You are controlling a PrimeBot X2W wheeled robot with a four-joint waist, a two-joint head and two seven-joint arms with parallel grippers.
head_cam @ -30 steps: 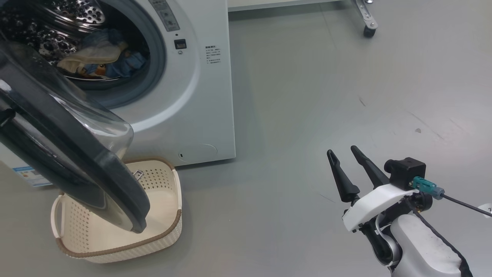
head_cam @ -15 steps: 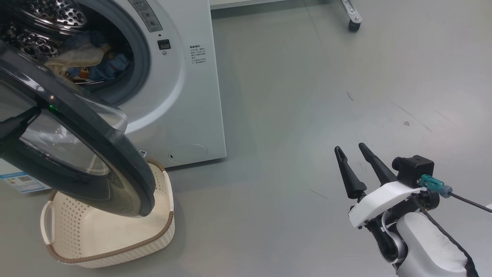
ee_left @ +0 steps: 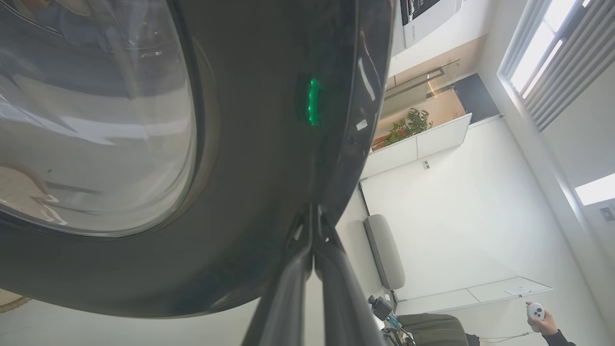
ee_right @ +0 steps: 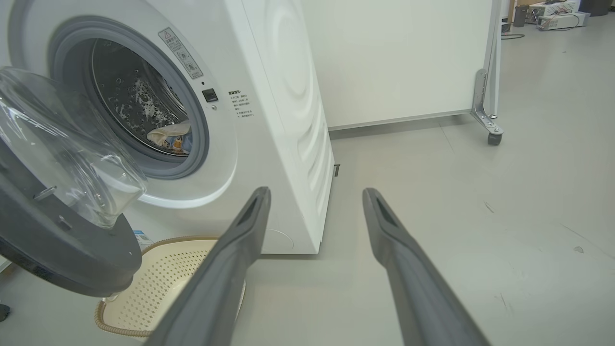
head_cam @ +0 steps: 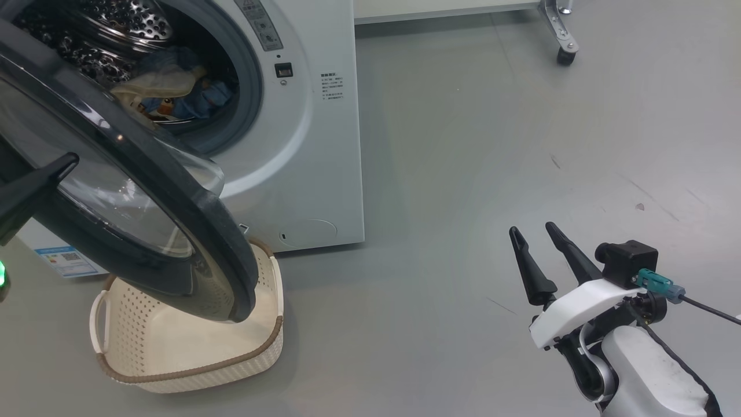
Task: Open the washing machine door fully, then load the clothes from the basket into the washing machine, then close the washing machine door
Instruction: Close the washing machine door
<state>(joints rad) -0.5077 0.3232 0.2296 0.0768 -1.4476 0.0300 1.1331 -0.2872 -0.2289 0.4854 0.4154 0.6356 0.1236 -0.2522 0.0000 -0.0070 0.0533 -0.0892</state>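
Observation:
The washing machine [head_cam: 312,162] stands at the upper left with its drum showing. The clothes [head_cam: 173,92], blue and cream, lie inside the drum and also appear in the right wrist view [ee_right: 170,137]. The washing machine door [head_cam: 173,191] hangs partly open, its black rim over the basket [head_cam: 277,289], whose visible inside holds nothing. My left gripper [head_cam: 68,164] is shut, its joined tips [ee_left: 312,214] pressed against the outer face of the door [ee_left: 269,144]. My right gripper [head_cam: 538,237] hangs open over bare floor at the lower right, holding nothing.
Grey floor stretches to the right of the machine. A caster [head_cam: 564,55] on a metal frame leg stands at the far back, below a white panel [ee_right: 394,57]. In the left wrist view a person's hand [ee_left: 538,315] holds a controller.
The door has swung closer to the machine, its lower edge moving right over the basket. My left gripper's tip has come into the head view. The camera shifted; the right gripper kept still.

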